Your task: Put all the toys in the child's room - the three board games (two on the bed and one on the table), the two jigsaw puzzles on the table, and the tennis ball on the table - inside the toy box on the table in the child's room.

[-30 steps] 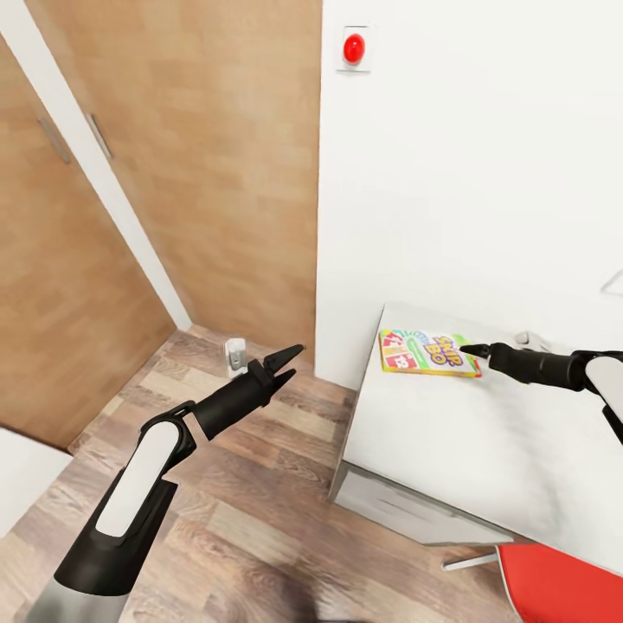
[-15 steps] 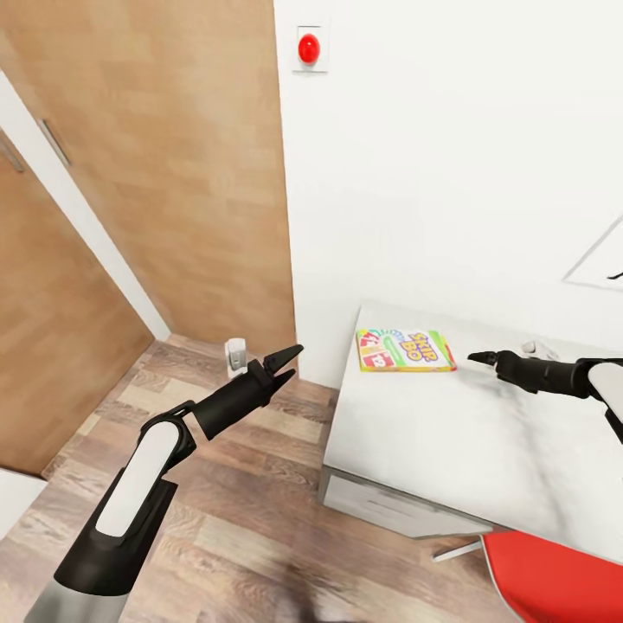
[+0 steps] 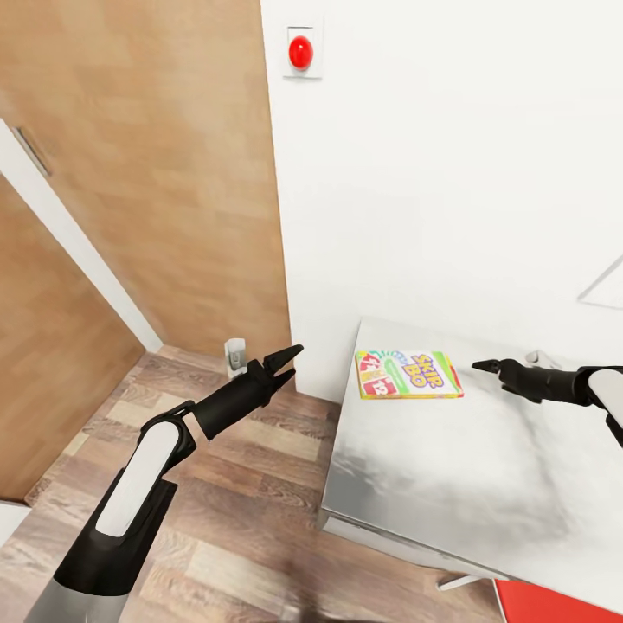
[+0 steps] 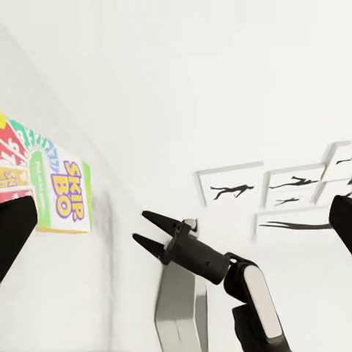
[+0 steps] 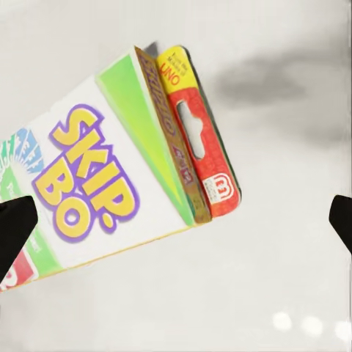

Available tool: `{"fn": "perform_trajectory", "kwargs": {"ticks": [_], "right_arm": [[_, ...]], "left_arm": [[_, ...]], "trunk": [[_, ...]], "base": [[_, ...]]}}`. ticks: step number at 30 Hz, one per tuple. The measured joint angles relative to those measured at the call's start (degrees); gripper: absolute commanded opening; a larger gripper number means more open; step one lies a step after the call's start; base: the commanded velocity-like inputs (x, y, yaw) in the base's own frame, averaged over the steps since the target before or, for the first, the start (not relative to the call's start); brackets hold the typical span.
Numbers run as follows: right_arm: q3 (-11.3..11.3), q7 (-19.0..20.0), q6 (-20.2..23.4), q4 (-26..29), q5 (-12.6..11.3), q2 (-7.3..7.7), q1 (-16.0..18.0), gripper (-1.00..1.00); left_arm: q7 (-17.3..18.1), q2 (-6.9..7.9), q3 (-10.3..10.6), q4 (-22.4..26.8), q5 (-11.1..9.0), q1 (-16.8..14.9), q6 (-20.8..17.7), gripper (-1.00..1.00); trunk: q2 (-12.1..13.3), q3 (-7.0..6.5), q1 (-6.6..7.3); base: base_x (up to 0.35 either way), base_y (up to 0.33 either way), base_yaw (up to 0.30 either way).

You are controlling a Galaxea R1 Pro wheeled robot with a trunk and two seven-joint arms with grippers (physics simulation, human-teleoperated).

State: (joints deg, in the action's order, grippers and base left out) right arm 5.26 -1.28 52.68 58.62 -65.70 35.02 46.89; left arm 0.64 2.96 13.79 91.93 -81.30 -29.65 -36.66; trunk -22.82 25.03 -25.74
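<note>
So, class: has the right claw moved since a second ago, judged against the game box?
Yes. The right claw was over the game box's right edge; now it sits clear of it, drawn back rightward above the table.

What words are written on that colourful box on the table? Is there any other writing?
"SKIP BO" in big yellow letters on the top of the SKIP-BO box.
"UNO" on the yellow end of the box's narrow side.
The lettering along the brown side strip is too blurred to read.
The wall prints show black silhouettes, with no words readable.
</note>
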Motion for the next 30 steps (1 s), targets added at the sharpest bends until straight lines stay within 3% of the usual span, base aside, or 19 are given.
{"fn": "perform_trajectory", "kwargs": {"ticks": [13,25,30], "right_arm": [[0.4,0.3,0.0,-5.1,0.0,-0.67,1.2,1.0],[0.8,0.4,-0.3,-6.7,0.0,-1.47,2.5,1.0],[0.9,0.4,-0.4,-7.8,0.0,-2.91,3.2,1.0]], "left_arm": [[0.0,0.0,0.0,0.0,0.0,0.0,0.0,1.0],[0.1,0.0,0.0,0.0,0.0,0.0,0.0,1.0],[0.1,0.0,0.0,0.0,0.0,0.0,0.0,1.0]], "trunk": [[0.0,0.0,-0.01],[0.0,0.0,-0.01],[0.0,0.0,-0.02]], "base": [[0.061,0.0,-0.003],[0.011,0.0,-0.001],[0.003,0.0,0.0]]}}
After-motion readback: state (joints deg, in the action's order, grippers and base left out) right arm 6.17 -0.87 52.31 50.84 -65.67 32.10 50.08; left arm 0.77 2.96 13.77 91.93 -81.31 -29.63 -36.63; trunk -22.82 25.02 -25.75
